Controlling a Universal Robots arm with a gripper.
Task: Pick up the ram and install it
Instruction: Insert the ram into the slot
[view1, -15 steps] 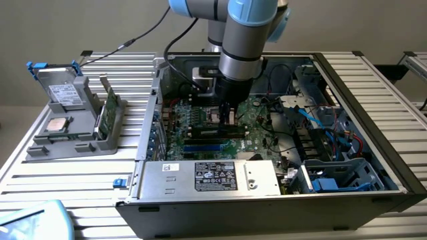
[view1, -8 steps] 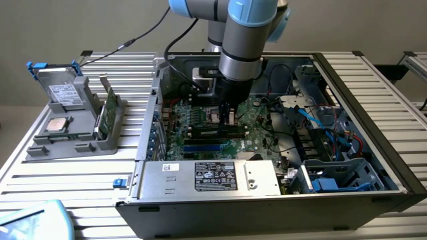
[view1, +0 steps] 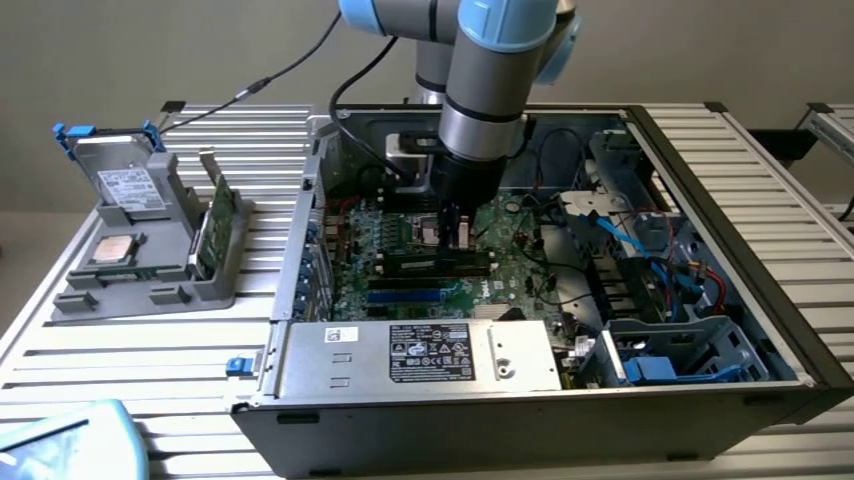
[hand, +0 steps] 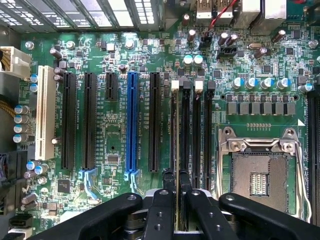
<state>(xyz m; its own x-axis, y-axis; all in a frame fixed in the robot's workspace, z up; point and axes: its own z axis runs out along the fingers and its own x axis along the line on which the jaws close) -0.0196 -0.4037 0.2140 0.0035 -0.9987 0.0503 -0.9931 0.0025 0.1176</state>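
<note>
gripper (view1: 454, 232) low inside the open case (view1: 781, 300), at 12 o'clock from the power supply (view1: 427, 352) in the exterior view. claw pinching the ram (hand: 174, 135) edge-on, aligned along the memory slots (hand: 186, 135). pickup done; seating looks unfinished, cannot confirm latches.

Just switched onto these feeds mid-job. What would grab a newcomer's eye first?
First, the arm reaching down into the open computer case, its gripper closed on the ram, held edge-on in line with the black memory slots beside the empty processor socket. Next come the bright blue slot on the motherboard and, at the exterior view's left, the grey tray holding a silver processor chip and a green card.
</note>
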